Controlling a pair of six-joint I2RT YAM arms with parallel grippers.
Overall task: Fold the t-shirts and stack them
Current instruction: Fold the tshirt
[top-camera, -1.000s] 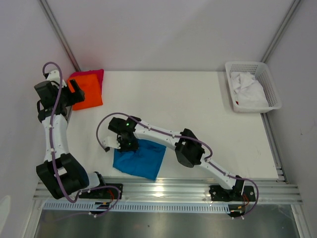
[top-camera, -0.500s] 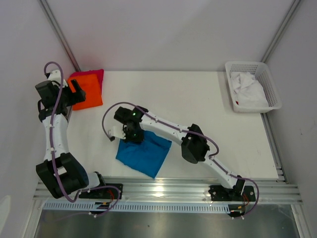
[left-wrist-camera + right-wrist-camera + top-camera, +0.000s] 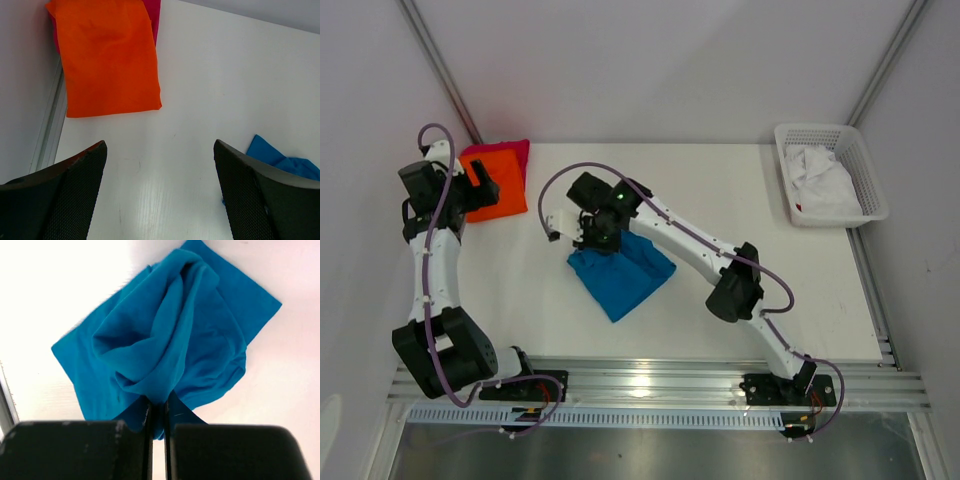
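Right claw (image 3: 603, 240) clenched on a gathered fold of the blue t-shirt (image 3: 622, 278) — the cloth is pinched between the closed jaws, as is shown in the right wrist view. From the claw it trails toward the near right, its long axis set diagonally on the surface (image 3: 740, 190). The garment is seen bunched and creased at the grip and flatter toward its low corner, which rests on the surface. The stack — the orange t-shirt (image 3: 498, 182) laid on the pinkish-red t-shirt (image 3: 520, 148) — is located at the far left corner, to the left of the gripped shirt and apart from it. The left claw (image 3: 160, 145) is shown released, jaws wide, just beside the stack, and is the nearer of the two to it. A carry toward the far side by the right arm is judged to be what the next move requires.
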